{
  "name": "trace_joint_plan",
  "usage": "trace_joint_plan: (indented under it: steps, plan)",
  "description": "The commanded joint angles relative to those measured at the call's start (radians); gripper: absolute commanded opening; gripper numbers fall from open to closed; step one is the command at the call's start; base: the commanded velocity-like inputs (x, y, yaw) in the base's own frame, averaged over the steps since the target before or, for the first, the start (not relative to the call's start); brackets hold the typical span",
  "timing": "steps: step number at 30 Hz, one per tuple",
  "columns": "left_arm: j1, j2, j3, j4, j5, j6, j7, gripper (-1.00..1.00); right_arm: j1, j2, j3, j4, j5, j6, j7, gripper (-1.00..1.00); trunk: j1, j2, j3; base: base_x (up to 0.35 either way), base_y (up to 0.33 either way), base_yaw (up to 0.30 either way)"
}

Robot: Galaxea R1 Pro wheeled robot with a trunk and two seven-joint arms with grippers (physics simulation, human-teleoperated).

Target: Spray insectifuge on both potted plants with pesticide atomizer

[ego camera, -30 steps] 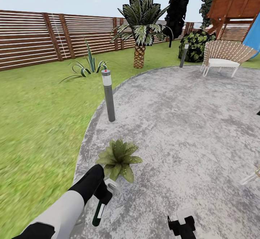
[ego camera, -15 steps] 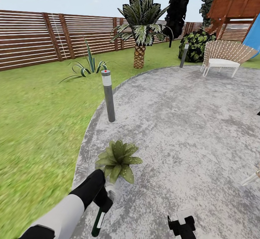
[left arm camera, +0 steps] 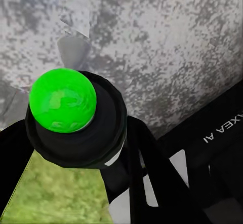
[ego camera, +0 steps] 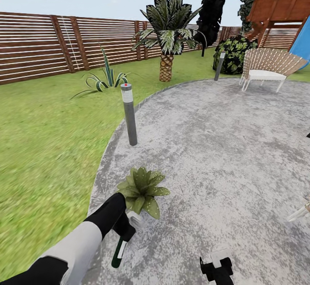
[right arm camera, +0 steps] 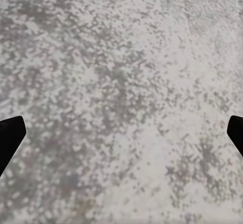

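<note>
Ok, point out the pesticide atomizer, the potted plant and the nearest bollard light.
pesticide atomizer (ego camera: 119, 252), head view, dark body below the left gripper.
potted plant (ego camera: 142, 189), head view, middle of the rosette.
bollard light (ego camera: 129, 121), head view, grey post.

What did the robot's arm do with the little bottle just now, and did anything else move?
The left end effector, shut on the pesticide atomizer, dipped toward the robot, then came back up closer to the potted plant. The bottle's tilt shifted slightly with it. The plant, bollard light, patio and right end effector stayed put.
</note>
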Motion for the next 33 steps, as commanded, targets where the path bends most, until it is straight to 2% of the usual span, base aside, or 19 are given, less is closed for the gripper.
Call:
trace_joint_plan:
  steps: [1, 5, 6, 7, 8, 10, 17, 23, 33]
  plan:
    - [-0.001, 0.0, -0.002, -0.001, -0.01, 0.002, -0.01, -1.0, -0.001, 0.001, -0.006, 0.001, 0.011, -0.003, -0.004, 1.0, 0.0, 0.0, -0.001, 0.0, 0.0, 0.0]
    - [0.011, 0.008, -0.005, 0.004, -0.015, -0.003, -0.01, -1.0, -0.001, 0.001, -0.006, 0.001, 0.011, -0.003, -0.004, 1.0, 0.0, 0.0, -0.001, 0.0, 0.0, 0.0]
    - [0.012, 0.018, -0.005, 0.006, -0.016, -0.003, -0.01, -1.0, -0.001, 0.001, -0.006, 0.001, 0.011, -0.003, -0.004, 1.0, 0.0, 0.0, -0.001, 0.0, 0.0, 0.0]
    - [0.013, 0.043, -0.005, 0.008, -0.016, -0.004, -0.01, -1.0, -0.001, 0.0, -0.006, 0.001, 0.011, -0.003, -0.004, 1.0, 0.0, 0.0, -0.001, 0.0, 0.0, 0.0]
    - [0.013, 0.054, -0.005, 0.01, -0.015, -0.004, -0.01, -1.0, -0.001, 0.0, -0.006, 0.001, 0.011, -0.003, -0.004, 1.0, 0.0, 0.0, -0.001, 0.0, 0.0, 0.0]
    - [0.013, 0.063, -0.006, 0.011, -0.013, -0.005, -0.01, -1.0, -0.001, 0.0, -0.006, 0.001, 0.011, -0.003, -0.004, 1.0, 0.0, 0.0, -0.001, 0.0, 0.0, 0.0]
    - [0.004, 0.06, -0.002, -0.001, -0.018, -0.003, -0.009, -1.0, 0.0, -0.001, -0.006, 0.001, 0.011, -0.003, -0.004, 1.0, 0.0, 0.0, -0.001, -0.021, 0.022, 0.0]
    - [0.0, 0.06, -0.002, -0.002, -0.018, 0.003, -0.007, -1.0, 0.0, 0.0, -0.006, 0.001, 0.011, -0.003, -0.004, 1.0, 0.0, 0.0, -0.001, -0.087, 0.236, -0.01]
    - [0.006, 0.061, -0.01, 0.005, -0.015, 0.0, -0.008, -1.0, 0.0, 0.0, -0.008, -0.001, 0.011, -0.003, -0.004, 1.0, 0.0, 0.0, -0.001, 0.127, 0.241, -0.201]
